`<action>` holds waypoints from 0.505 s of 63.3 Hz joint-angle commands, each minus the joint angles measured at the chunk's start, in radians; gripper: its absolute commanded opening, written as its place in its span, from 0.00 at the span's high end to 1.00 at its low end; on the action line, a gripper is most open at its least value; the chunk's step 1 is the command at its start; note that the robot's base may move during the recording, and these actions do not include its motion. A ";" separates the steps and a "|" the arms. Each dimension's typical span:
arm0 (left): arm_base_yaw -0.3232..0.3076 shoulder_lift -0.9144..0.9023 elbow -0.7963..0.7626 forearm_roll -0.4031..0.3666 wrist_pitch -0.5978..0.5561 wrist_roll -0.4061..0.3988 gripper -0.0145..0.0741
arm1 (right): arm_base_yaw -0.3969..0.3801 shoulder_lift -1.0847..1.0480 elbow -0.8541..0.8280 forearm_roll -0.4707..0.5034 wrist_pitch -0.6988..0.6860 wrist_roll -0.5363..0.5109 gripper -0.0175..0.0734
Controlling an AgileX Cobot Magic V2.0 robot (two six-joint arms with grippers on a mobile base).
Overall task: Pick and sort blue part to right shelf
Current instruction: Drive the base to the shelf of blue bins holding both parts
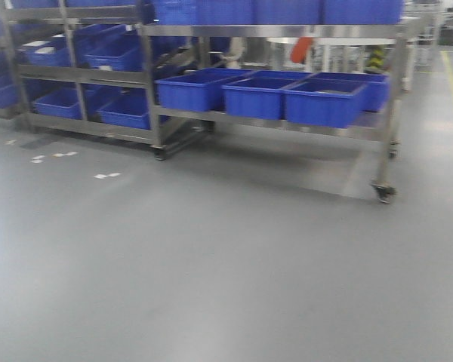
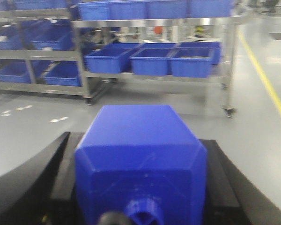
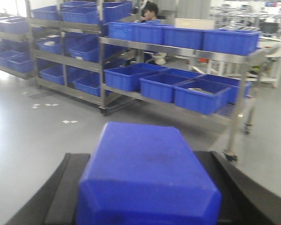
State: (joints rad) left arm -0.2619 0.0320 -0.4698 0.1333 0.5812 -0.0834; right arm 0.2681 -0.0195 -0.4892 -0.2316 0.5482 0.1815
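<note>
The left gripper (image 2: 138, 140) clamps a blue part (image 2: 140, 168) between its black fingers, across open floor from the right shelf (image 1: 272, 31). The right gripper (image 3: 140, 154) grips a second blue part (image 3: 145, 183), also facing that shelf. Blue bins (image 1: 325, 102) sit on the shelf's lower level.

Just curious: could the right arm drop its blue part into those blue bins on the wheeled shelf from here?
Probably not yet. The right tool holds the blue part, but open floor lies between it and the bins. Nothing blocks the way; they just look too far off.
</note>
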 commanded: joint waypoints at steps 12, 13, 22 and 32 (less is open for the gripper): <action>-0.001 0.015 -0.028 0.003 -0.088 -0.008 0.40 | -0.003 -0.005 -0.028 -0.018 -0.091 -0.005 0.55; -0.001 0.015 -0.028 0.003 -0.088 -0.008 0.40 | -0.003 -0.005 -0.028 -0.018 -0.091 -0.005 0.55; -0.001 0.015 -0.028 0.003 -0.088 -0.008 0.40 | -0.003 -0.005 -0.028 -0.018 -0.091 -0.005 0.55; -0.001 0.015 -0.028 0.003 -0.088 -0.008 0.40 | -0.003 -0.005 -0.028 -0.018 -0.091 -0.005 0.55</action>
State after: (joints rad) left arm -0.2619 0.0320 -0.4698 0.1333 0.5812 -0.0834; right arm 0.2681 -0.0195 -0.4892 -0.2316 0.5482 0.1815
